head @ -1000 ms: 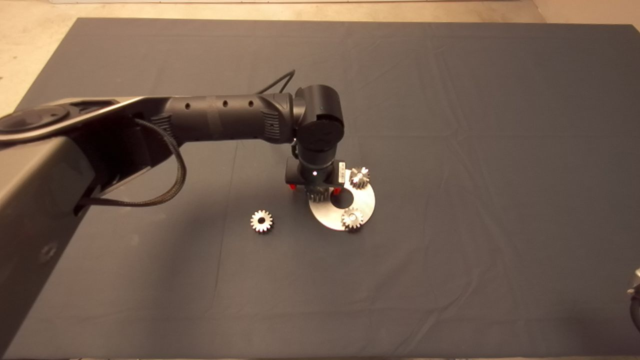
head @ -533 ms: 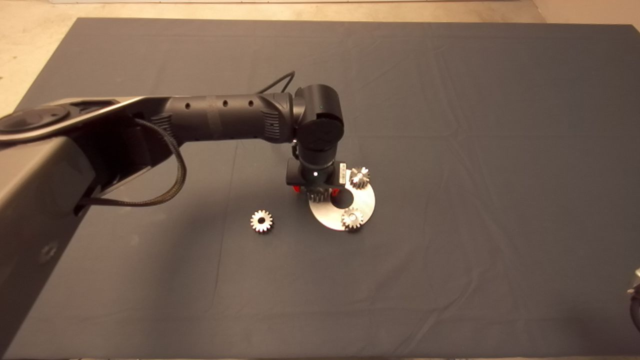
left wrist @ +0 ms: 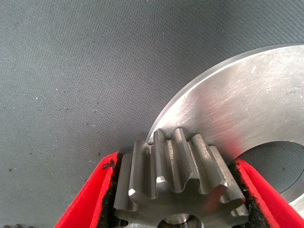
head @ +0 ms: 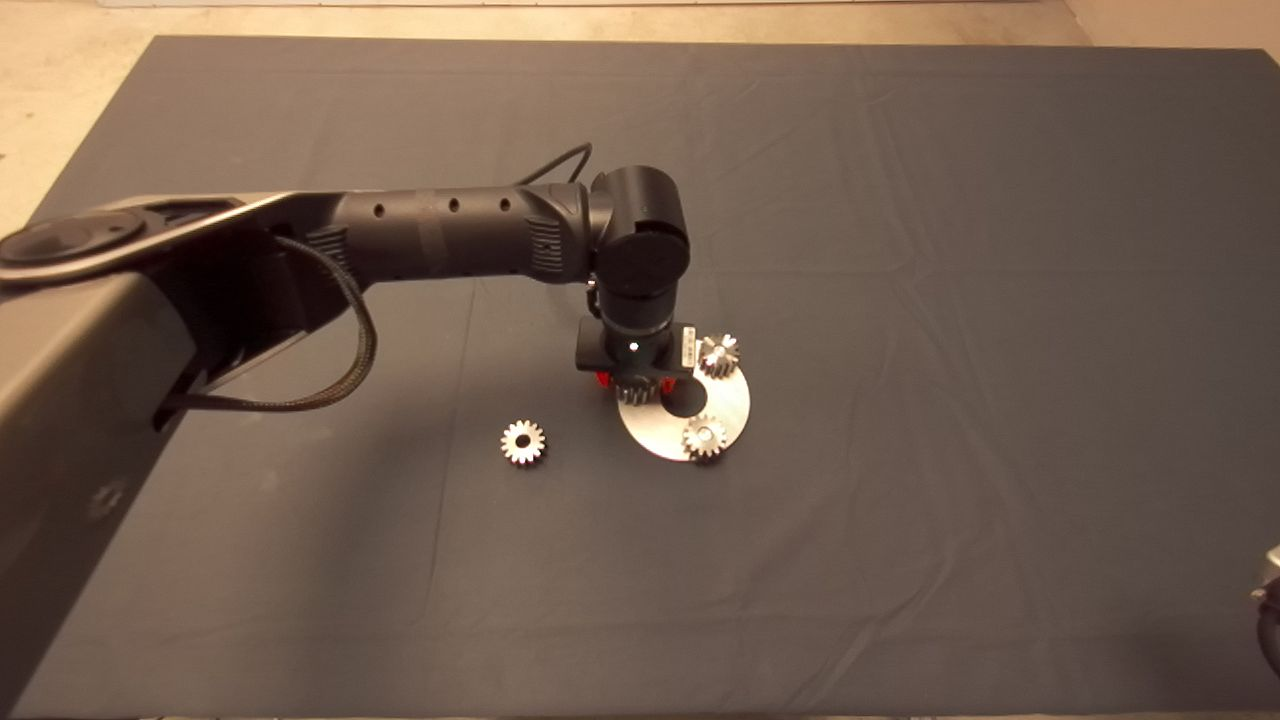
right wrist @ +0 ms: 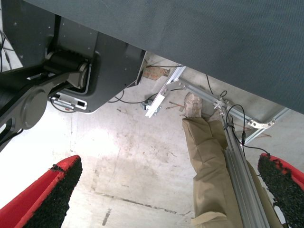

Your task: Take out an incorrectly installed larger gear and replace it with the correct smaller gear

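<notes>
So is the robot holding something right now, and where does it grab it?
Yes. The left gripper pinches the larger gear by its toothed sides, at the round metal plate. The right gripper holds nothing.

1. The mat [head: 900,250] is dark charcoal grey, with faint paler crease lines; close up it shows a fine woven speckle.
2. The floor [head: 60,60] past the mat's far-left corner is pale beige.
3. The left arm [head: 450,240] is matte black, with a black braided cable.
4. The left gripper [left wrist: 176,199] has bright red fingers [left wrist: 88,202] lined with black pads.
5. The larger gear [left wrist: 178,183] is dull grey steel.
6. The round plate [head: 730,405] is bright brushed silver, finely scratched, with a dark centre hole.
7. The smaller gear [head: 523,442] is light silver.
8. The right gripper [right wrist: 171,199] has red fingers with black pads.
9. A person's trouser leg [right wrist: 211,171] is khaki.
</notes>
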Robot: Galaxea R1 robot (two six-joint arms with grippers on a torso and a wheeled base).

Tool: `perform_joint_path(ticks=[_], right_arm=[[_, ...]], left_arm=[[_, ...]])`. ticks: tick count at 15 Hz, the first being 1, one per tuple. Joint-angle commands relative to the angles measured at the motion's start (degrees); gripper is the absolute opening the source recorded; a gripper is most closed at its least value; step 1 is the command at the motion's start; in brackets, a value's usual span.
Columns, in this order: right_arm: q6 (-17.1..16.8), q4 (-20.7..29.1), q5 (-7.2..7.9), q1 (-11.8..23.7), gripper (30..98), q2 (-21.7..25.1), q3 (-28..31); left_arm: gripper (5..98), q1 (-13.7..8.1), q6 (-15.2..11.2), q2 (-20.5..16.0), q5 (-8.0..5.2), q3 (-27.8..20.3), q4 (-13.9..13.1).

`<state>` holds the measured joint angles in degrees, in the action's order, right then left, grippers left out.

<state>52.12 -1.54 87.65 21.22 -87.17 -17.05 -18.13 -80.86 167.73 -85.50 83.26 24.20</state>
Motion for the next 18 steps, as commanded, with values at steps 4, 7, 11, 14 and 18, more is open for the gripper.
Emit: perform_joint_path(ticks=[4,7,11,14,18], right_arm=[[-0.24,-1.63,7.27,-0.18,97.7,-0.15,0.2],[-0.18,-1.63,7.18,-0.21,97.7,-0.15,0.2],[-0.18,-1.63,7.18,-0.21,97.7,-0.41,0.2],[-0.09,-1.63,7.18,-0.21,97.7,-0.59,0.2],[0.08,-1.63,7.18,-0.21,97.7,-0.59,0.2]], left_arm=[[49.8,-0.6,0.79,-0.16,-9.5,3.94,-0.38],[49.0,-0.77,1.75,-0.16,-9.5,4.26,-0.73],[47.3,-1.04,1.76,-0.07,-9.5,3.65,-2.31],[46.9,-1.6,1.75,-0.29,-9.5,3.65,-5.08],[46.4,-3.67,2.66,-0.68,-9.5,3.62,-5.83]])
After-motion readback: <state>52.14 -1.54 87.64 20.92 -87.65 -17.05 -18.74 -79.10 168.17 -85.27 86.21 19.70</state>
